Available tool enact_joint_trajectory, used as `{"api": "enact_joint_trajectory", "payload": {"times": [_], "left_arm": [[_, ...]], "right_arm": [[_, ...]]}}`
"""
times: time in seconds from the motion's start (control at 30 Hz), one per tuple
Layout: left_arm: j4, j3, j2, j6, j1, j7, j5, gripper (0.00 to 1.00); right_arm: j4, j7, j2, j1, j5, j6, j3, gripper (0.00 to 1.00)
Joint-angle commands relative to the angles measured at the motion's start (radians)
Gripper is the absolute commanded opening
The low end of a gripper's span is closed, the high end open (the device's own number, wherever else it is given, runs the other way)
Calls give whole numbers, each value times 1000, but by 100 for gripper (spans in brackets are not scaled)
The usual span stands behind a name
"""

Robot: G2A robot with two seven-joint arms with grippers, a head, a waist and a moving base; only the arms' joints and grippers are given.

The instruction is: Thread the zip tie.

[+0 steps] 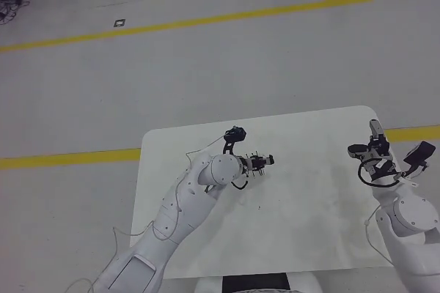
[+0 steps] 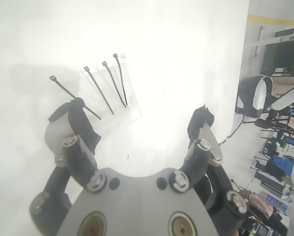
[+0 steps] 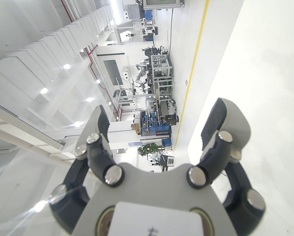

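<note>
Left gripper [image 1: 259, 160] hovers over the white table [image 1: 315, 220], left of centre; right gripper [image 1: 365, 143] sits at its right edge.

Left wrist view: fingers [image 2: 73, 114] spread. Four zip ties [image 2: 113, 84] lean on a clear holder [image 2: 134, 114], the nearest apparently touching one fingertip.

Right wrist view: fingers [image 3: 218, 119] spread wide.

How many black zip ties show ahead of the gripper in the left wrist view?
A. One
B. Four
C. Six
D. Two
B: four black zip ties fan out side by side ahead of the left gripper, whose jaws stand open.
</note>
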Motion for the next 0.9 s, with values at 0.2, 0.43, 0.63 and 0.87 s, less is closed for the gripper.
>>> {"api": "enact_joint_trajectory", "payload": {"times": [0.2,0.43,0.63,0.87], "left_arm": [[9,6,-2,0,5,-1,-7,100],[12,4,-11,0,5,-18,-8,78],[20,-21,-18,0,8,-4,-48,55],[37,-53,-22,0,10,-20,-38,47]], "right_arm": [[0,0,0,0,0,0,0,100],[0,0,0,0,0,0,0,100],[0,0,0,0,0,0,0,100],[0,0,0,0,0,0,0,100]]}}
